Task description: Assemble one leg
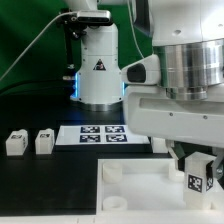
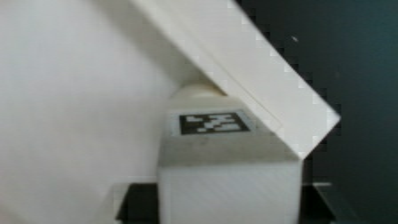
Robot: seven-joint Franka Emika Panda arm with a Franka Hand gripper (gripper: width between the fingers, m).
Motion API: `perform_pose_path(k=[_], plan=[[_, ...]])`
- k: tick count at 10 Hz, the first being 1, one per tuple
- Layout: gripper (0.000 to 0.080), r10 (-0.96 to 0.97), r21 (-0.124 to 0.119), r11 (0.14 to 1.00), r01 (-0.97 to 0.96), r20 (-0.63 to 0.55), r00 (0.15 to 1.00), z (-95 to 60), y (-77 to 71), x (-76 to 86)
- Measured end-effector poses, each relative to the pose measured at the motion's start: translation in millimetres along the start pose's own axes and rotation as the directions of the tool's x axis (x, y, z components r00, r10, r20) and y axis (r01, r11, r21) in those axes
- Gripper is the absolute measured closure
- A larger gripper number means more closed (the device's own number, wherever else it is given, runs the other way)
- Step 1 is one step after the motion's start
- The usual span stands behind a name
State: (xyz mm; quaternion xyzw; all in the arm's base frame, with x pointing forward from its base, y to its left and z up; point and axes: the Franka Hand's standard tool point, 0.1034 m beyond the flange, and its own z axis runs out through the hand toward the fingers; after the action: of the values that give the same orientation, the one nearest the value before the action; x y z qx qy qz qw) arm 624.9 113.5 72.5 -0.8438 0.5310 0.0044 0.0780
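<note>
My gripper is shut on a white leg with a black-and-white tag and holds it upright over the right part of the large white tabletop. In the wrist view the leg runs out from between my dark fingers. Its far end meets the raised edge of the tabletop near a corner. I cannot tell whether the end sits in a socket. Two more legs lie on the black table at the exterior view's left.
The marker board lies flat behind the tabletop, in front of the robot's white base. Round sockets show on the tabletop's left side. A cable hangs at the back left.
</note>
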Motion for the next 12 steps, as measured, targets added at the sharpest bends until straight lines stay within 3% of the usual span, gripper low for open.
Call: perform_pose_path(k=[2,4,5,6,7,8,10,12], plan=[[0.0498,0.291,0.020,0.956,-0.292,0.037,0.956,0.2,0.6,0.5],[0.0498,0.434,0.017,0.900,-0.436,0.058,0.899,0.3,0.7,0.7],[0.0443,0.428,0.017,0.903,-0.430,0.058,0.902,0.6,0.8,0.4],[0.0308,0.416,0.017,0.908,-0.418,0.058,0.908,0.8,0.9,0.3],[0.0308,0.312,0.022,0.949,-0.313,0.049,0.949,1.9,1.3,1.0],[0.0184,0.170,0.026,0.985,-0.171,0.036,0.985,4.1,1.7,1.4],[0.0160,-0.051,0.031,0.998,0.051,0.022,0.998,4.2,1.1,0.8],[0.0152,-0.282,0.034,0.959,0.281,0.014,0.959,4.1,1.4,1.9]])
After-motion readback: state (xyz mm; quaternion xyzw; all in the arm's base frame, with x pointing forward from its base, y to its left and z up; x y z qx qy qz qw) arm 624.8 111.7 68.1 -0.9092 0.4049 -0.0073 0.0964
